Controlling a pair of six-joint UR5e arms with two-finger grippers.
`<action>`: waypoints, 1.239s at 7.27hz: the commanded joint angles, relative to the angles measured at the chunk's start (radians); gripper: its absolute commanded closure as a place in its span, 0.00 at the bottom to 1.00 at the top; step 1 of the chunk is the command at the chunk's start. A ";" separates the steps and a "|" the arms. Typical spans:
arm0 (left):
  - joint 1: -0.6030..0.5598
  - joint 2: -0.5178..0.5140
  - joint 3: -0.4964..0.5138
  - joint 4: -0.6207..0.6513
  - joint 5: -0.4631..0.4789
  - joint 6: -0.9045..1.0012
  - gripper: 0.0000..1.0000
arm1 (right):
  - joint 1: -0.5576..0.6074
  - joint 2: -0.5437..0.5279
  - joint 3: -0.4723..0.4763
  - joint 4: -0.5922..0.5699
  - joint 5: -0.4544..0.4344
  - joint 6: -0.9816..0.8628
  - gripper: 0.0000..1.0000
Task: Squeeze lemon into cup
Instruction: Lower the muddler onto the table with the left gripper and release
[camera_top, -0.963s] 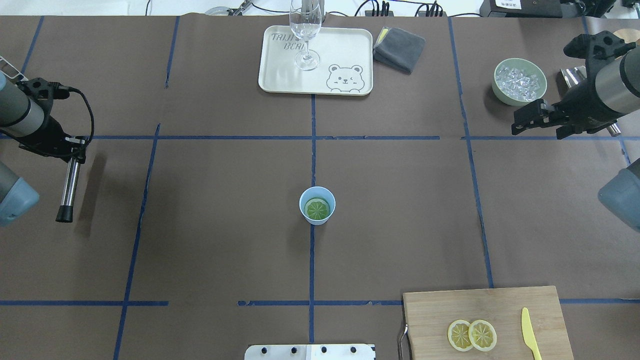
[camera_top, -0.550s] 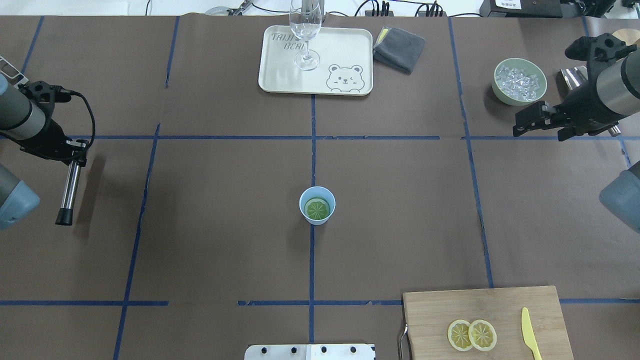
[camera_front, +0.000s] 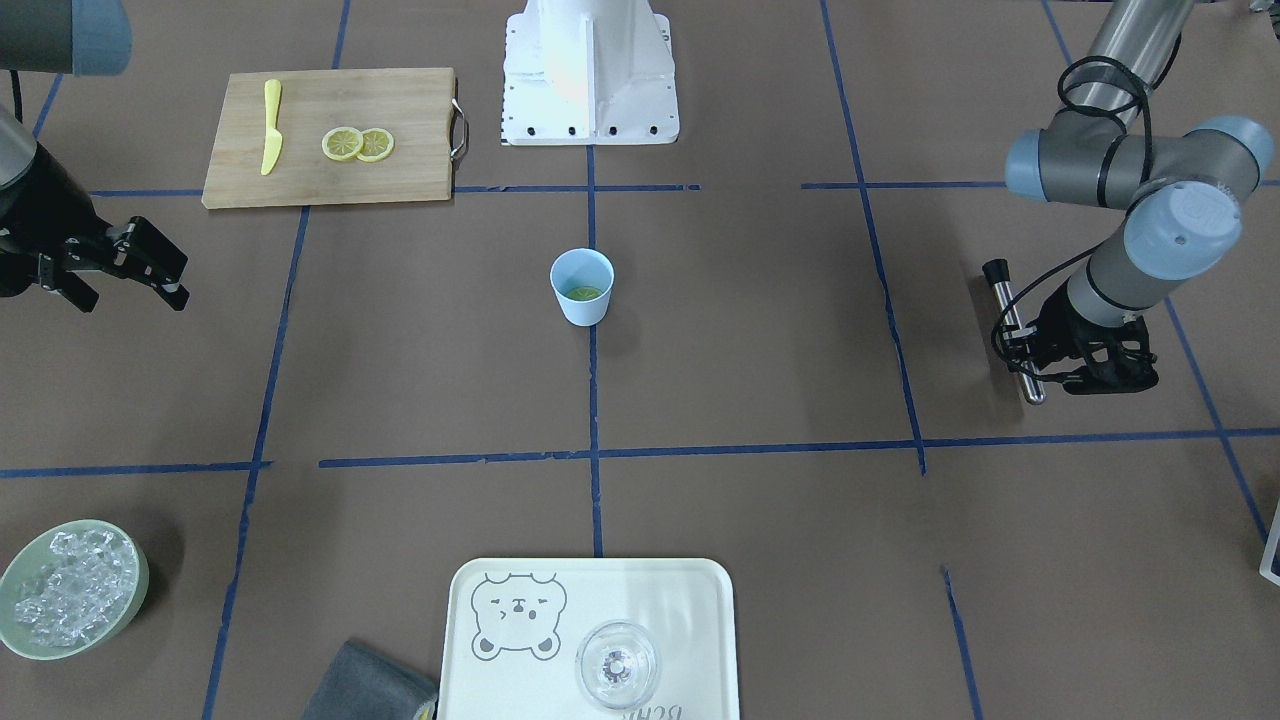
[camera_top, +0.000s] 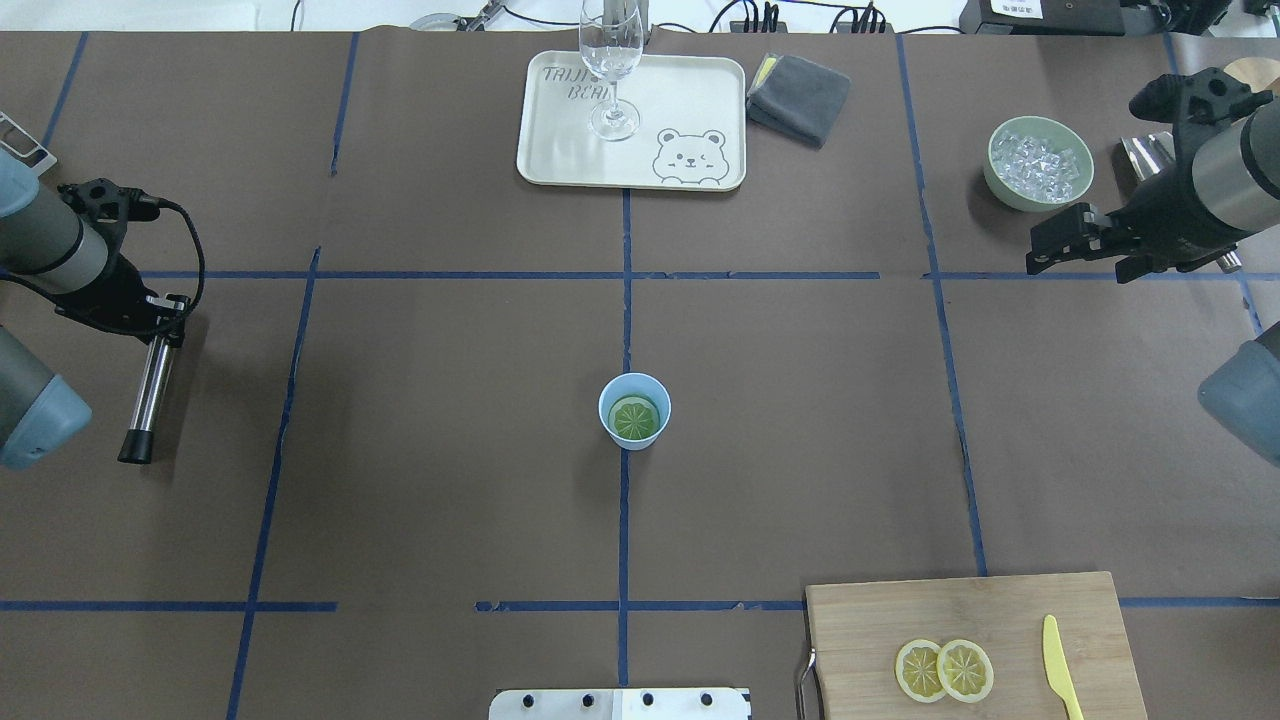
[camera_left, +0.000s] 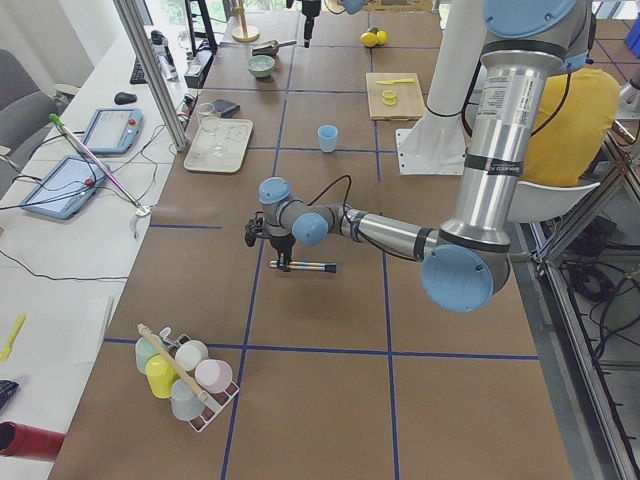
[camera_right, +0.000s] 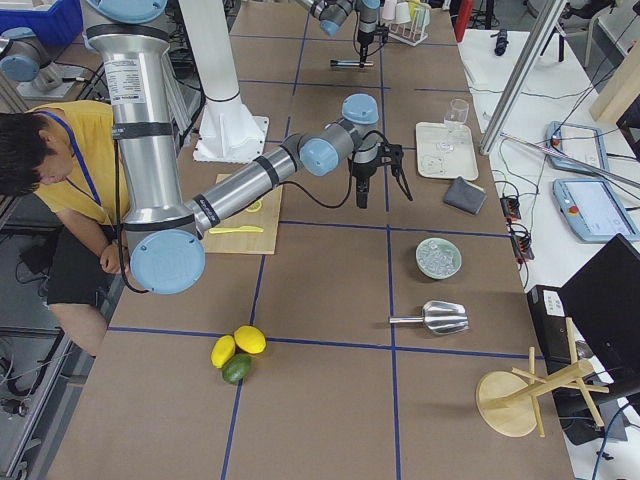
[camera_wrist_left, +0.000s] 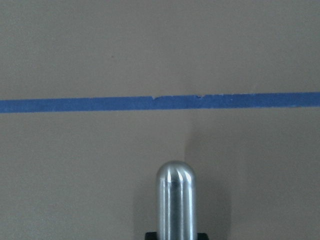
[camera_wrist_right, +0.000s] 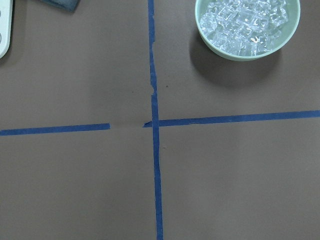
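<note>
Left end effector (camera_top: 160, 310) is clamping the metal rod (camera_top: 148, 390), the lemon (camera_top: 634, 418) is sitting in the cup (camera_top: 606, 398) mid-bench (greenish, I think), and I'm lowering the rod to the table, gently, with the wide-open, empty right end effector (camera_top: 1045, 248) idle away from the cup.

A table (camera_top: 420, 500) covered in brown paper, gridded with blue tape (camera_top: 500, 275), fills the scene under even, soft light. In the exterior left view a white desk (camera_left: 70, 300) runs along it at nine o'clock, with a grey chair (camera_left: 20, 110) at ten o'clock and a metal post (camera_left: 152, 75) at eleven; grey floor (camera_left: 610, 420) lies at four o'clock.
</note>
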 joint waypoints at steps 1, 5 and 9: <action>0.003 0.000 0.003 -0.001 0.000 0.000 1.00 | 0.001 0.000 -0.001 0.000 0.000 0.001 0.00; 0.012 0.000 0.007 0.003 0.000 0.000 0.90 | -0.001 0.000 0.000 0.000 0.000 0.000 0.00; 0.012 0.001 0.017 0.001 0.000 0.000 0.23 | -0.001 0.002 0.000 0.000 0.000 0.000 0.00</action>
